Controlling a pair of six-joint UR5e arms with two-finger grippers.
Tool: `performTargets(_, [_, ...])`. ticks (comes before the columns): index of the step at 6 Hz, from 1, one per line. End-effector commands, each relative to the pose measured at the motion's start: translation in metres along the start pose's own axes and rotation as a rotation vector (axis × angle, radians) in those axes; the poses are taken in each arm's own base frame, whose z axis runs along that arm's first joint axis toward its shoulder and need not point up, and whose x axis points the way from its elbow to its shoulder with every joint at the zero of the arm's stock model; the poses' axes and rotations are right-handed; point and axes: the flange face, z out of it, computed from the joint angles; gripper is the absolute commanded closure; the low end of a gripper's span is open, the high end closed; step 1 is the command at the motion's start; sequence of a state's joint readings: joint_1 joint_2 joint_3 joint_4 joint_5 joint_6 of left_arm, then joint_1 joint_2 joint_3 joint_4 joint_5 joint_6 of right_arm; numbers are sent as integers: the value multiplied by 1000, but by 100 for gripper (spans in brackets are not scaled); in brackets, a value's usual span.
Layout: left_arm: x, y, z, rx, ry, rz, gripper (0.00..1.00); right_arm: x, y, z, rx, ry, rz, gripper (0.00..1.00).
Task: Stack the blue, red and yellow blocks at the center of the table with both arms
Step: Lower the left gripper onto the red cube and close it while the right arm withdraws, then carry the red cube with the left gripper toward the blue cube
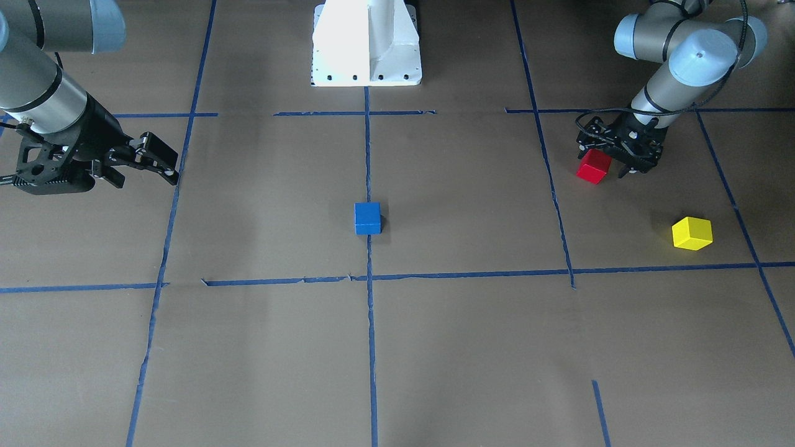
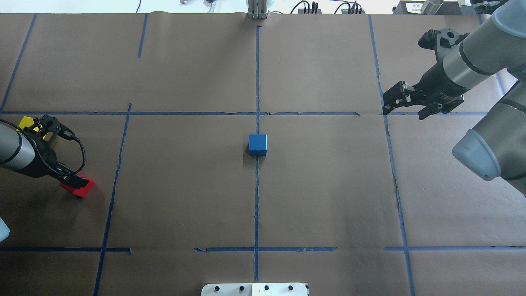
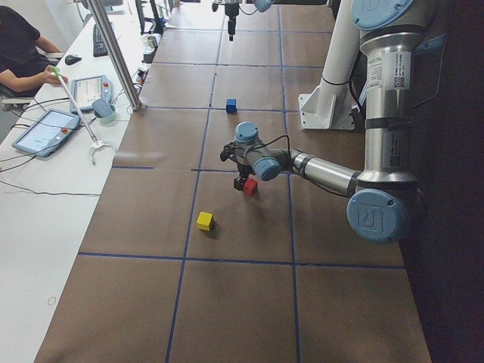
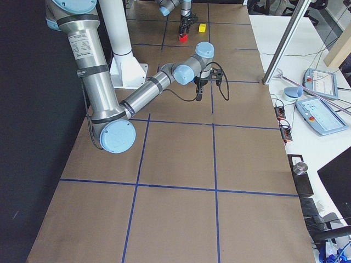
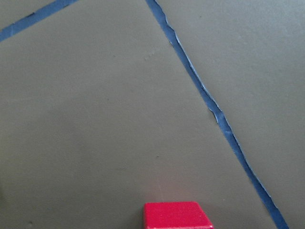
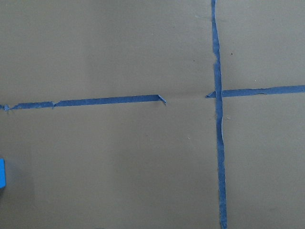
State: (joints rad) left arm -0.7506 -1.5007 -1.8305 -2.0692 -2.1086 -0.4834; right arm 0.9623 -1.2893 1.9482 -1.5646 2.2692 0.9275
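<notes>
The blue block [image 1: 367, 218] sits alone on the tape line at the table's centre, also seen from overhead [image 2: 257, 145]. The red block [image 1: 593, 166] rests on the table on my left side. My left gripper [image 1: 612, 167] is low over it, jaws open, fingers either side; the wrist view shows the block's top [image 5: 176, 215] at the bottom edge. The yellow block [image 1: 692, 233] lies beyond the red one, free; overhead it is partly hidden behind my left wrist [image 2: 28, 122]. My right gripper [image 1: 146, 180] is open and empty, held above the table far from the blocks.
The brown table [image 2: 328, 185] is marked into squares with blue tape. The robot's white base [image 1: 366, 43] stands at the near middle edge. In the left side view, tablets and an operator [image 3: 19, 45] are at a side desk.
</notes>
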Motion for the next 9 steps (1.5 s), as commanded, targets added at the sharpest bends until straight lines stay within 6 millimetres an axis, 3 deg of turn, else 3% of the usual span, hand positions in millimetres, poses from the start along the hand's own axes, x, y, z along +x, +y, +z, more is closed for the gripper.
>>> performTargets(1, [4, 6, 10, -22, 3, 6, 7, 1, 0, 0, 1, 1, 0, 0])
performTargets(2, [4, 7, 13, -28, 0, 6, 16, 0, 0, 0, 0, 1, -2, 0])
performTargets(3, [5, 7, 14, -32, 1, 15, 43, 2, 0, 1, -1, 4, -3, 0])
performTargets(4, [9, 5, 9, -21, 6, 22, 84, 13, 5, 5, -17, 11, 11, 0])
performTargets(5, [27, -14, 0, 12, 29, 36, 99, 23, 18, -3, -10, 12, 12, 0])
performTargets(6, [52, -47, -9, 55, 57, 18, 100, 43, 34, -12, -16, 8, 24, 0])
performTargets(7, [92, -93, -28, 93, 89, -98, 100, 60, 30, -32, -32, -35, 65, 0])
performTargets(8, [145, -143, -53, 103, 123, -237, 100, 77, 22, -44, -23, -43, 105, 0])
performTargets(9, [232, -161, -46, 39, 162, -324, 100, 90, 17, -50, -12, -39, 133, 0])
